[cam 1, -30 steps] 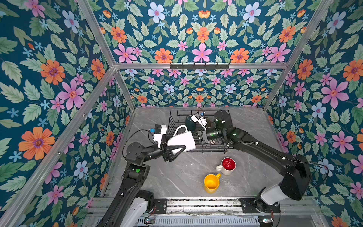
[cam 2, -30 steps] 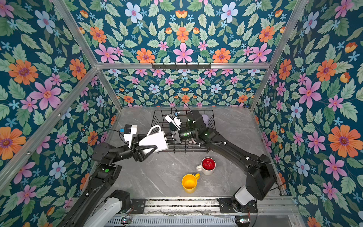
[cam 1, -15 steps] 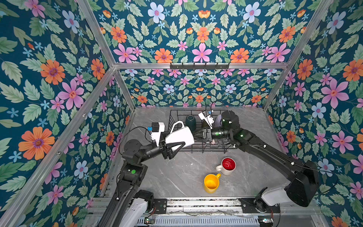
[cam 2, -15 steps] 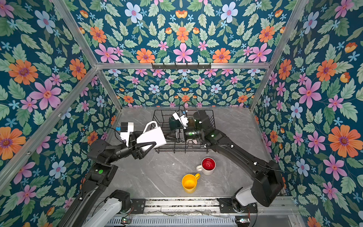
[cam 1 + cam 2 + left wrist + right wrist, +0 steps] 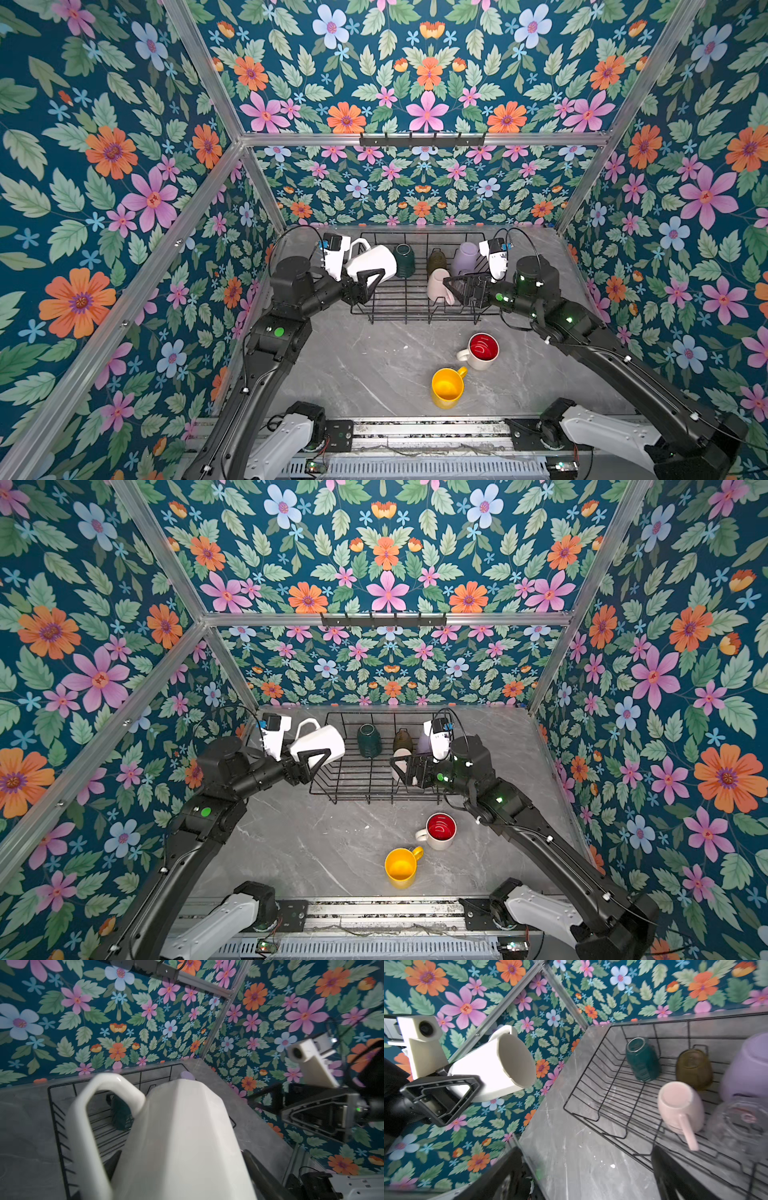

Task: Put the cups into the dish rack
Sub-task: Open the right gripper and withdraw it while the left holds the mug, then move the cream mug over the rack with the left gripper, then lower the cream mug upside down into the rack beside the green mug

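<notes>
Inspection of the dish rack (image 5: pixel 390 291): it stood at the far side of the grey table (image 5: pixel 365 374), seen in both top views.

Five cups sat inside it, bases up. These were the dark green mug (image 5: pixel 404 259), the olive-amber glass (image 5: pixel 436 259), the lilac tumbler (image 5: pixel 467 257), the pale pink mug (image 5: pixel 679 1109) and the clear glass (image 5: pixel 737 1126). The clear glass was blurred at the edge of the right wrist view, so its attitude appeared inverted but could not be confirmed.

The left gripper (image 5: pixel 372 274) was clamped on the white mug (image 5: pixel 372 259). It held the mug clear of the wires above the rack's left end, tipped on its side with the handle uppermost.

The right gripper (image 5: pixel 455 286) stood with its jaws spread wide and nothing between them. It was well above the level of the pale pink mug, over the rack's right half.

Two cups were outside the rack, upright on the table nearer the arm bases: the red-lined white mug (image 5: pixel 482 351) and the yellow mug (image 5: pixel 448 388). They stood close together without touching.
</notes>
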`<action>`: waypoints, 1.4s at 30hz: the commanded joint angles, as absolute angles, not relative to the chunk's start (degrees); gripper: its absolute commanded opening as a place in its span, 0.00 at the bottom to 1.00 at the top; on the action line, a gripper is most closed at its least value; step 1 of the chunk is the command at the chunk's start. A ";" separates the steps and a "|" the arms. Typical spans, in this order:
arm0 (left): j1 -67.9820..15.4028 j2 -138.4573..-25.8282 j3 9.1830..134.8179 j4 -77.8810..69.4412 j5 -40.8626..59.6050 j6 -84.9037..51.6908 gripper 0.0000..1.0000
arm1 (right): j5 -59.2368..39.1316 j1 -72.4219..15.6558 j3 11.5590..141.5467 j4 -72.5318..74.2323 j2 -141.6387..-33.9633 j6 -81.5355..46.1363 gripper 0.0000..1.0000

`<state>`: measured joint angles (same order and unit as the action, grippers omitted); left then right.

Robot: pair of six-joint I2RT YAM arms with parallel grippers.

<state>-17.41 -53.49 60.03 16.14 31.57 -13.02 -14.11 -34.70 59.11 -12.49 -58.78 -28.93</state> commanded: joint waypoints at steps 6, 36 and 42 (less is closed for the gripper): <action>-17.40 -64.08 69.41 25.72 18.56 -10.42 0.00 | -5.19 -34.32 57.33 -16.31 -54.61 -27.71 0.98; -25.62 -99.71 96.30 45.43 -4.81 -4.75 0.00 | -4.08 -33.86 52.22 -21.17 -45.48 -23.99 0.99; -25.80 -103.73 97.92 46.30 -6.48 -4.31 0.00 | -4.22 -33.92 51.07 -21.18 -44.52 -23.82 0.99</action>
<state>-25.63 -103.26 97.45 47.09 -4.49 -5.17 -4.16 -33.85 51.29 -21.54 -44.88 -24.25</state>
